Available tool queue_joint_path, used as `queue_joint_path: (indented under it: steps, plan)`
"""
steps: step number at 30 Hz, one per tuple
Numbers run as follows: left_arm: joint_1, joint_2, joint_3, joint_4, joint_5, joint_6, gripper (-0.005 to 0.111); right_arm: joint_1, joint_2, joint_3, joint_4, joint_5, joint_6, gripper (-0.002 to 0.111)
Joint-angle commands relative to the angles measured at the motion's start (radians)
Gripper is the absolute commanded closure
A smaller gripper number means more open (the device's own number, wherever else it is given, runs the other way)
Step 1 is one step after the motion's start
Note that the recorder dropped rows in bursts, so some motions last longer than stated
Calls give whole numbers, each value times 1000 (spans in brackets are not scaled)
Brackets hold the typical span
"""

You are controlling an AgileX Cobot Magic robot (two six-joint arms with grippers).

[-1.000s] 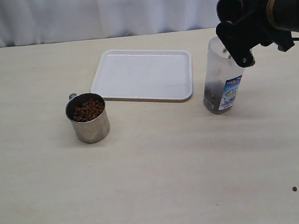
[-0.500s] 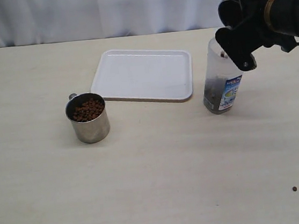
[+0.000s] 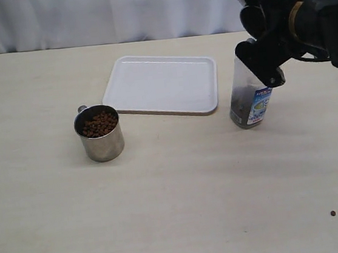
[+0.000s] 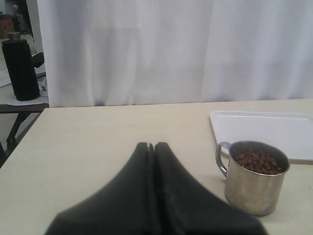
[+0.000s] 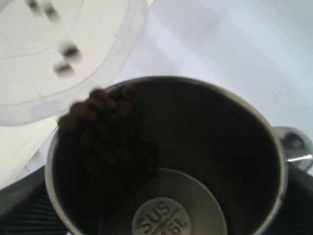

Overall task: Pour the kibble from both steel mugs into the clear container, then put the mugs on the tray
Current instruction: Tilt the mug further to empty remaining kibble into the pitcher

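While clamping tilted steel mug in right jaws, left jaws closed, risked scattering kibble past seemingly offset clear container.

I read this as a robot lab or test room rather than anyone's home. The wide pale table I work over is backed along its whole far edge by a plain white curtain, hung like a backdrop. Through the left wrist camera I see past the curtain's end to a second, dark-legged side table carrying a black cylinder and some loose sheets, with more clutter behind it, too small to name. On my own table stand a few props: a white tray, a steel mug of kibble and a clear container
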Motion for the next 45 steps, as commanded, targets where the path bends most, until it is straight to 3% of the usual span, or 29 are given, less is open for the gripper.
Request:
queue_joint_path:
  steps: [1,13,30,45]
  plan:
    - [-5,-3,3,5,-2,-3,107,6,-10,-3,-10,29,-19,104]
    - [-5,-3,3,5,-2,-3,107,74,-10,-3,-10,95,-141,104]
    - [-5,-3,3,-4,-3,-3,107,74,-10,-3,-10,143,-294,104]
    - [-5,-3,3,-4,-3,-3,107,142,-4,-3,-10,238,-287,104]
